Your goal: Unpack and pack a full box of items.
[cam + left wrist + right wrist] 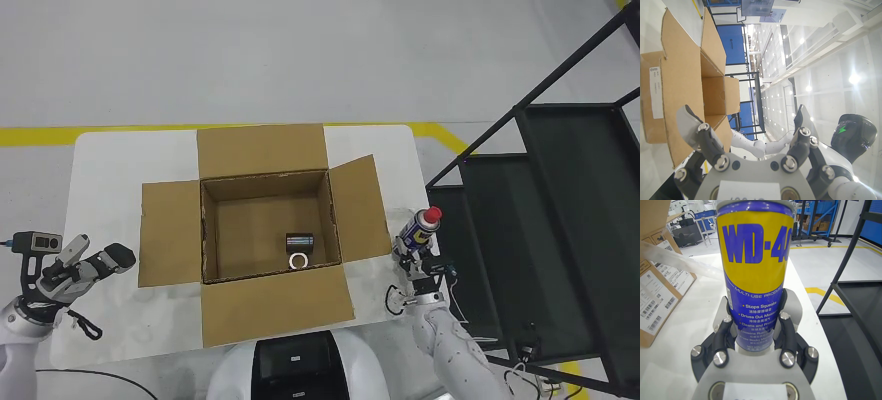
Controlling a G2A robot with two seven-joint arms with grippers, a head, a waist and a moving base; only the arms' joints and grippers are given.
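- A blue-and-yellow cylindrical metal spray can with a red cap (418, 232) was pinched near its base by the right gripper (755, 306). One finger was pressed against each side of the can.
- The can was held above the right-hand strip of the white table (110, 180), just outside the right flap of the open brown cardboard box (262, 150).
- The can's long axis was seen to run roughly upright, across the line of the gripper. The red cap was pointed upward.
- The box opening lay to the robot's left of the can, across the spread right flap. The right arm was clearly the nearer one to the can.
- The left gripper (742, 113) was held beside the left flap with its fingers spread wide and nothing between them.
- A small dark cylindrical item (298, 241) was seen on the box floor near the front wall, with a white ring (298, 261) just beside it.
- It could not be judged whether the can was meant for the table or for the box. For the box, it would have to be carried leftward over the flap, with its length kept clear of the wall.
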